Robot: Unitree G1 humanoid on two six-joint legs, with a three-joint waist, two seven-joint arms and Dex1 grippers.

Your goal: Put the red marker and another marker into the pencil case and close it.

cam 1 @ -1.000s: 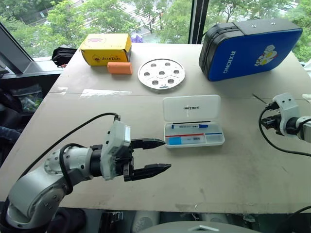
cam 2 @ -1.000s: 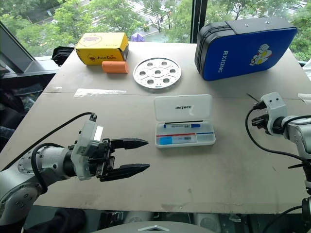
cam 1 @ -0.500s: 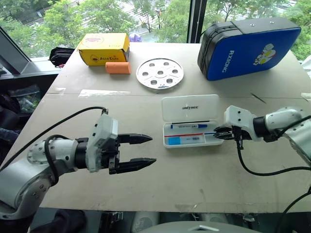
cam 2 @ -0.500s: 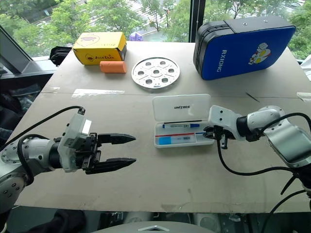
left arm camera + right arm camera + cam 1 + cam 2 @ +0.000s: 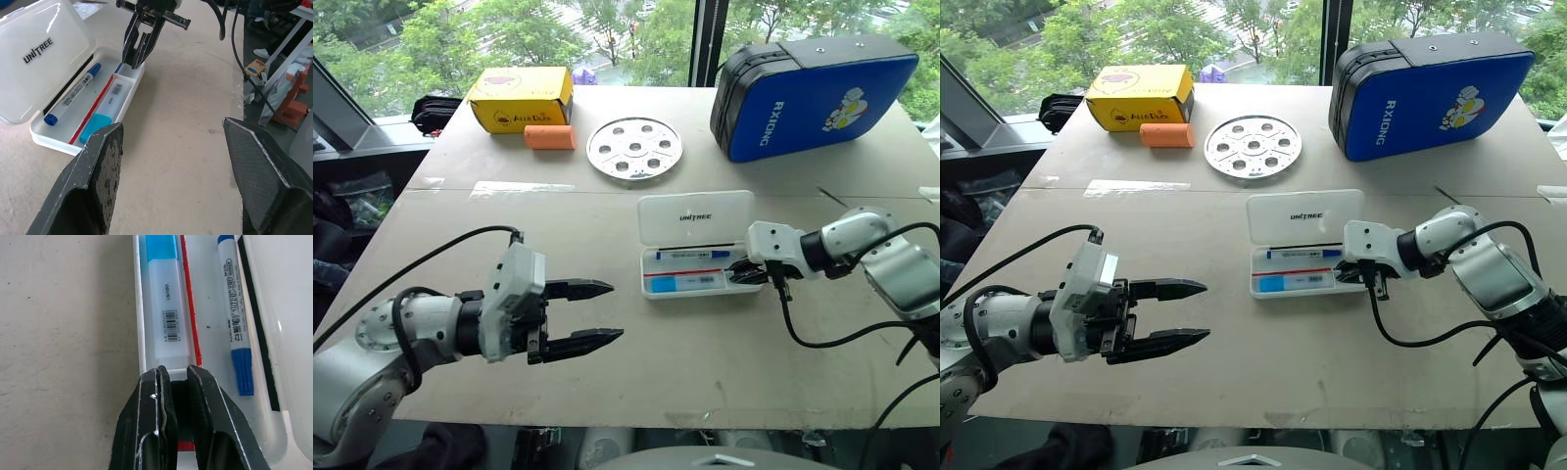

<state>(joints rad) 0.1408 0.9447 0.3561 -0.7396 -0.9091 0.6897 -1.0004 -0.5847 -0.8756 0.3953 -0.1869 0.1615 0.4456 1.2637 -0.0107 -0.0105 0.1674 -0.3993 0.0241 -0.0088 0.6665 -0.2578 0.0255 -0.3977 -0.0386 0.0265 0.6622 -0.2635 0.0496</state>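
Two grippers are over your table: going left to right, your left gripper [image 5: 592, 313] hovers above bare tabletop [image 5: 705, 362] with its fingers spread wide and nothing between them, pointing toward the pencil case [image 5: 700, 245]. That white case lies open at mid-table, lid tipped back, with a blue-capped marker [image 5: 73, 93], a thin red stripe and a white eraser-like block with a blue end [image 5: 105, 112] inside. At the case's right end your right gripper [image 5: 173, 396] dips into the tray, fingers drawn close with a narrow gap; something red shows low between them, though you cannot tell if it is gripped.
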